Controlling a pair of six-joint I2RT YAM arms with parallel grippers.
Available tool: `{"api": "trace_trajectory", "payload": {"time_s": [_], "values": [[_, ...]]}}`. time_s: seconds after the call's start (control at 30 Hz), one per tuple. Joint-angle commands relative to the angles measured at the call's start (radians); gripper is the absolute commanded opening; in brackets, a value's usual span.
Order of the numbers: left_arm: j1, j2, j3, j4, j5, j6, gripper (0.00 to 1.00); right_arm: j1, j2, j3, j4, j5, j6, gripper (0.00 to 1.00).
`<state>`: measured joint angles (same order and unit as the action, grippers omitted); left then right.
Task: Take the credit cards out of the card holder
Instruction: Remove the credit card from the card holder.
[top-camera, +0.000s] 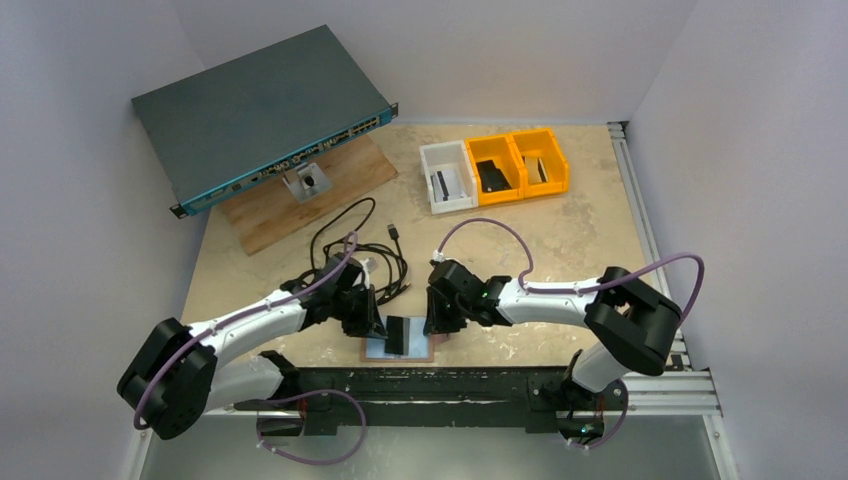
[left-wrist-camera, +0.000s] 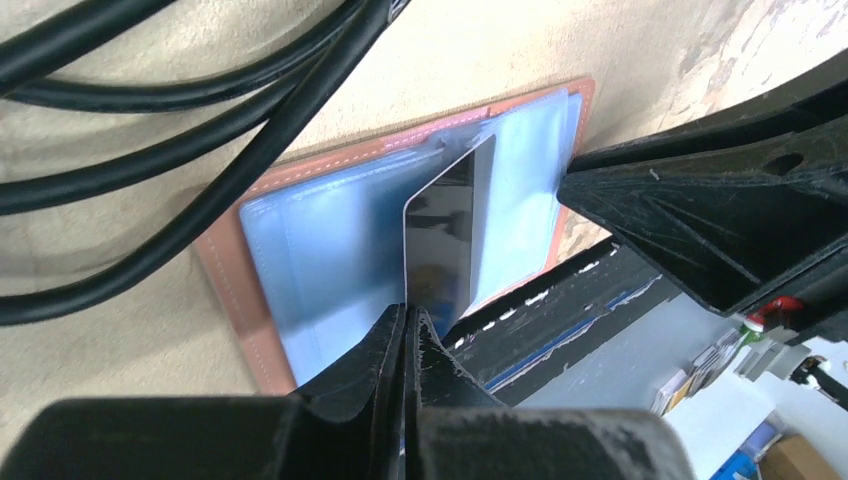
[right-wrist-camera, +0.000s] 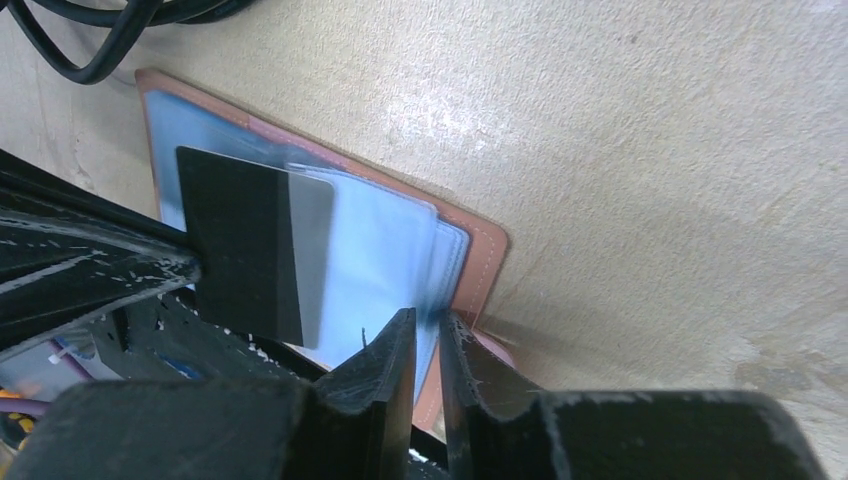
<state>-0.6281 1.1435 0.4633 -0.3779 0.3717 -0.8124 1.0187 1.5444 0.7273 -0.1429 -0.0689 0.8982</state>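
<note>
The card holder lies open at the table's near edge, its reddish-brown rim around clear bluish pockets. My left gripper is shut on a dark grey credit card that stands up out of a pocket. In the left wrist view my left gripper pinches the card's lower edge above the holder. My right gripper is at the holder's right side. In the right wrist view my right gripper is slightly open over the clear pocket leaves by the rim; the card shows on the left. A pale card shows in the white bin at the back.
Black cables lie just behind the holder. A network switch rests on a wooden board at the back left. A white bin and two orange bins stand at the back. The table's front rail is right below the holder.
</note>
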Motion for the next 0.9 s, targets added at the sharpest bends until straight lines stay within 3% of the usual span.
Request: {"api": "trace_trajectory", "payload": {"time_s": [0.0,0.27,0.4,0.53,0.7,0.87], "values": [[0.019,-0.069,0.049,-0.072,-0.010,0.059,0.00,-0.011,-0.059,0.013,-0.047,0.050,-0.025,0.19],[0.038,-0.149,0.132,-0.162,-0.003,0.083,0.00,-0.018,-0.165,0.082,-0.020,0.066,-0.075,0.41],[0.060,-0.166,0.169,-0.201,-0.001,0.084,0.00,-0.044,-0.189,0.069,0.086,0.011,-0.091,0.53],[0.106,-0.195,0.205,-0.211,0.041,0.069,0.00,-0.098,-0.224,-0.008,0.275,-0.103,-0.069,0.59],[0.185,-0.228,0.227,-0.127,0.165,-0.014,0.00,-0.201,-0.297,-0.133,0.524,-0.238,0.007,0.68],[0.221,-0.212,0.228,0.095,0.298,-0.151,0.00,-0.282,-0.308,-0.188,0.728,-0.366,0.089,0.71]]}}
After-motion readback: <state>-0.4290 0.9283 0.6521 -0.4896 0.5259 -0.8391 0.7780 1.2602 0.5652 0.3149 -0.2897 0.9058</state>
